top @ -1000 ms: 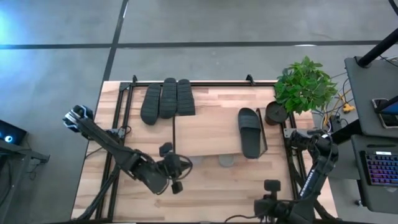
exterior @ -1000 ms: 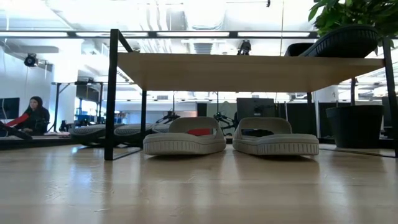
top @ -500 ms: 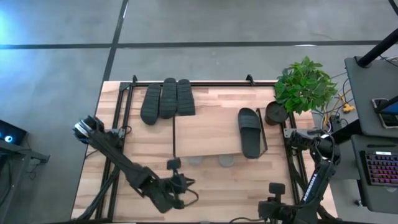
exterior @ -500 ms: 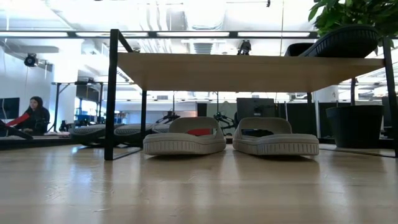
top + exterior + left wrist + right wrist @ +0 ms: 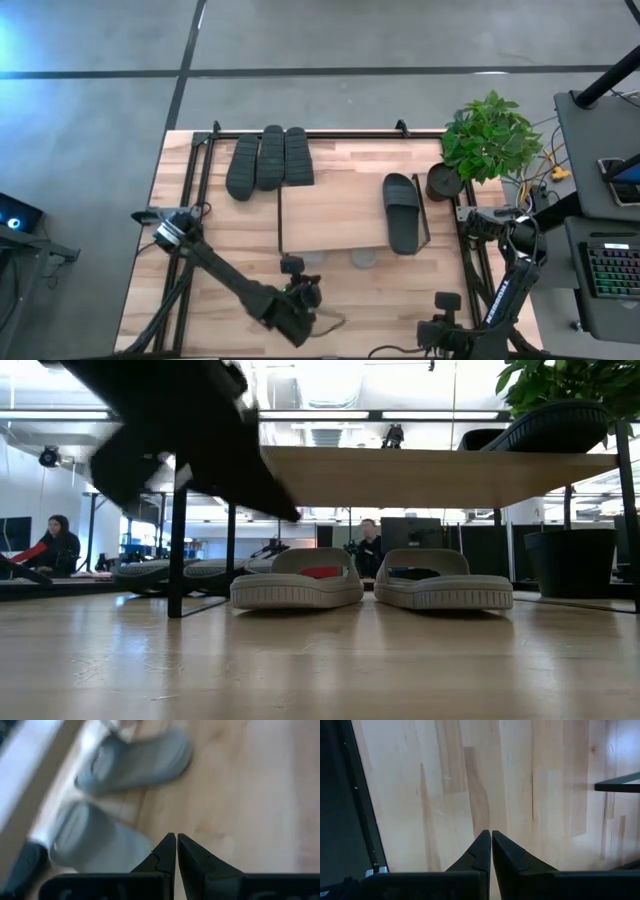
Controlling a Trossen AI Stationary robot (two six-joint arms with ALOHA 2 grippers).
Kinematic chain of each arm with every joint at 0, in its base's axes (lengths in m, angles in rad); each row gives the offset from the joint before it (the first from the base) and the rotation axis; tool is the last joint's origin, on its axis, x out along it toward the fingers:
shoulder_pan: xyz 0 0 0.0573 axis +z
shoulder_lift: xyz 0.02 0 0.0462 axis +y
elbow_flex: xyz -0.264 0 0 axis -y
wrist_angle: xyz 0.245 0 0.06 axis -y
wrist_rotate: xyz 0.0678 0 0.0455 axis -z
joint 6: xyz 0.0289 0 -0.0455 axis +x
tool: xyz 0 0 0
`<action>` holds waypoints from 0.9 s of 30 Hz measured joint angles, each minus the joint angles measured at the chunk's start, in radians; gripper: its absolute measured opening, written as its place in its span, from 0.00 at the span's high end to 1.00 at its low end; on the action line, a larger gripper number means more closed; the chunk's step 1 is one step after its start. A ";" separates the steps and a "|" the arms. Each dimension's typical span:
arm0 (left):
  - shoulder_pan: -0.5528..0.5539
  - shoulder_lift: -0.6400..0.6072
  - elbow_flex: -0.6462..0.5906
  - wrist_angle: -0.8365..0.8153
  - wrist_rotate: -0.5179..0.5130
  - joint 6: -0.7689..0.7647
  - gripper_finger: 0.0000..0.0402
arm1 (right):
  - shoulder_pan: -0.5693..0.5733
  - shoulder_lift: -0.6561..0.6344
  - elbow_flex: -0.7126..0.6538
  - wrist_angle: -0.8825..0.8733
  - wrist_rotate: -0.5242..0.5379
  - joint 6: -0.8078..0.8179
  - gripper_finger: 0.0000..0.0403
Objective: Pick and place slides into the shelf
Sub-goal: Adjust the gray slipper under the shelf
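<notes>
Behind the table [image 5: 330, 290] we look level into a bright office, where one person [image 5: 50, 545] sits far off at the left and another [image 5: 369, 546] shows between the shelf legs. On the table stands the shelf [image 5: 330, 210], its light wooden top board on a thin black frame. One black slide [image 5: 403, 212] lies on that top board toward its right end, near the potted plant [image 5: 487, 140]. Under the board, on the lower level, we see two light grey slides [image 5: 297, 582] side by side, heels toward the low camera. Three dark slides [image 5: 270, 158] lie packed against one another on the table just beyond the shelf's far left corner.

Our left gripper [image 5: 176, 854] hangs over the bare wood in front of the shelf, near the light grey pair, its fingers pressed together with nothing between them; from above it [image 5: 300, 318] sits close to the table's near edge. Our right gripper [image 5: 491, 851] waits at the near right corner of the table, fingers likewise pressed together and empty, over plain wood beside the black frame rail [image 5: 362, 800].
</notes>
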 joint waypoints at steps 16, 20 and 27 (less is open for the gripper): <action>0.089 0.023 -0.013 -0.032 0.097 -0.101 1.00 | 0.000 0.000 0.000 0.000 -0.001 0.009 0.98; 0.099 0.023 -0.024 -0.032 0.106 -0.099 1.00 | 0.000 0.000 0.000 -0.001 0.000 0.001 0.98; 0.119 0.051 -0.021 -0.056 0.185 -0.099 1.00 | -0.002 0.000 -0.001 -0.004 0.001 -0.010 0.98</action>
